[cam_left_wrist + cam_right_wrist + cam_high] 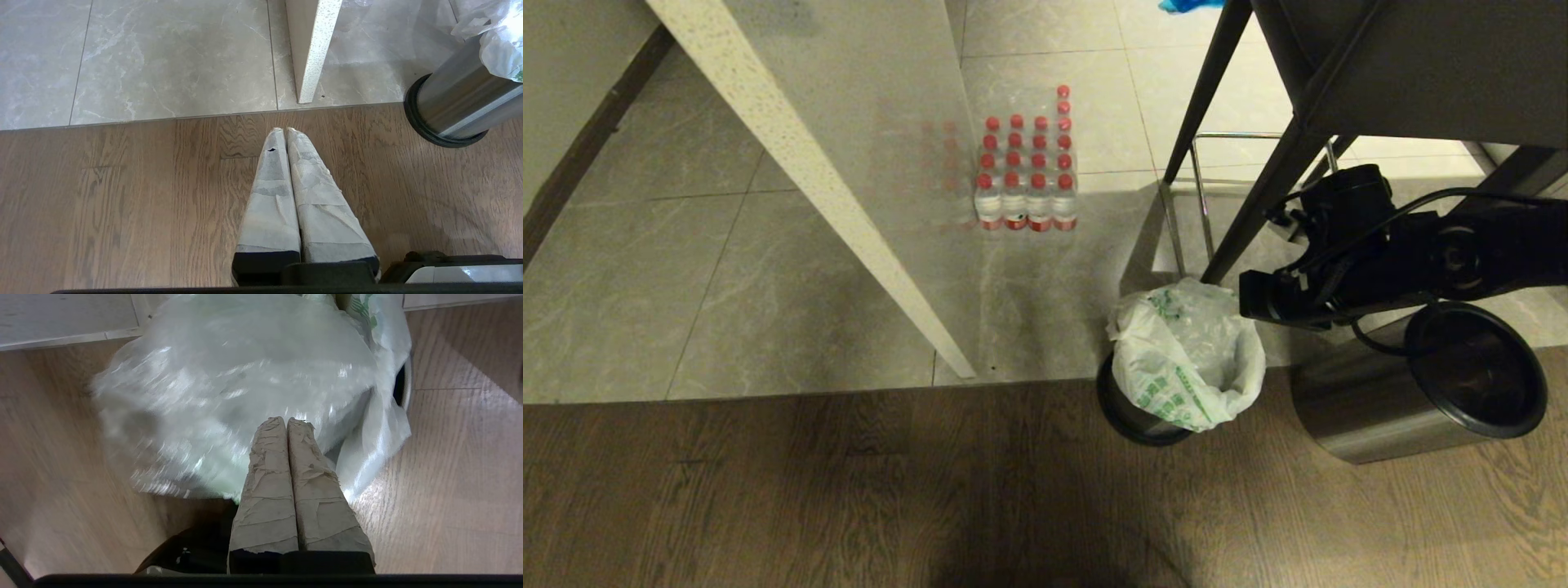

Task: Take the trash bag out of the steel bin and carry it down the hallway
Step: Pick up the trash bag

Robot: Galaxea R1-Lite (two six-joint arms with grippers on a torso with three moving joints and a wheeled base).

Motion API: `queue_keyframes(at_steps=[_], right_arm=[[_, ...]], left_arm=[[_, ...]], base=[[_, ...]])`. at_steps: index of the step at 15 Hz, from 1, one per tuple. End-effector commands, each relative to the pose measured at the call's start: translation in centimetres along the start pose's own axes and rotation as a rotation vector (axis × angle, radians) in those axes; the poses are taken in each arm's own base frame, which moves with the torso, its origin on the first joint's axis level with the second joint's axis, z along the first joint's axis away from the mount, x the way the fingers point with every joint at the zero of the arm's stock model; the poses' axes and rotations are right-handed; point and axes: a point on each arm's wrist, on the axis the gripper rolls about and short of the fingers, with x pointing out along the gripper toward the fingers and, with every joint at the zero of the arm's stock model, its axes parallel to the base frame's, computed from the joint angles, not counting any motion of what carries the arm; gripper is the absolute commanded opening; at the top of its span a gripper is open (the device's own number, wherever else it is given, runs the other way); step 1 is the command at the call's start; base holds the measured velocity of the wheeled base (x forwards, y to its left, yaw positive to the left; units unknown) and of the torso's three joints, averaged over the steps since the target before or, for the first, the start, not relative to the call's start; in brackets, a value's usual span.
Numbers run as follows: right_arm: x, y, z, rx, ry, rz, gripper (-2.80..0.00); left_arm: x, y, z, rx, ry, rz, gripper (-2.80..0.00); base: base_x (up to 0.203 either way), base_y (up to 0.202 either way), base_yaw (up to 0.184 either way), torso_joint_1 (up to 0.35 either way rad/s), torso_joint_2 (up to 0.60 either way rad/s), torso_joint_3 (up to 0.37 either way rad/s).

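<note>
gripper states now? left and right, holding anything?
Left gripper: jaws shut, empty, over wood floor.
Right gripper: jaws shut at the trash bag; whether it pinches plastic cannot be told.

Floor: wood planks near, grey tiles far. On wood: steel bin, second steel bin to its right. On tiles: bottle pack.
</note>
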Motion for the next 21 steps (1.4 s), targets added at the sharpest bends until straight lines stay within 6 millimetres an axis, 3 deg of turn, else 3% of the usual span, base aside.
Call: queue_keyframes(at_steps=[1,11,17,21], right_arm=[[2.1,-0.4,-0.6,0.002,0.042,-0.01,-2.8],[10.5,-2.1,-2.1,-0.083,0.11,-0.043,-2.8],[15.0,-2.7,-2.7,-0.228,0.018,-0.032,-2.8],[14.9,-2.7,-2.2,-0.238,-0.029,-0.06,-2.8]], left_arm=[[0.0,0.0,0.0,0.0,0.0,0.0,-2.8],[0.0,0.0,0.0,0.0,0.0,0.0,-2.8],[0.0,0.0,0.0,0.0,0.0,0.001,-2.8],[0.0,0.0,0.0,0.0,0.0,0.001,-2.8]], base=[[0.0,0.0,0.0,0.0,0.0,0.0],[0.0,0.0,0.0,0.0,0.0,0.0],[0.0,0.0,0.0,0.0,0.0,0.0],[0.0,0.0,0.0,0.0,0.0,0.0]])
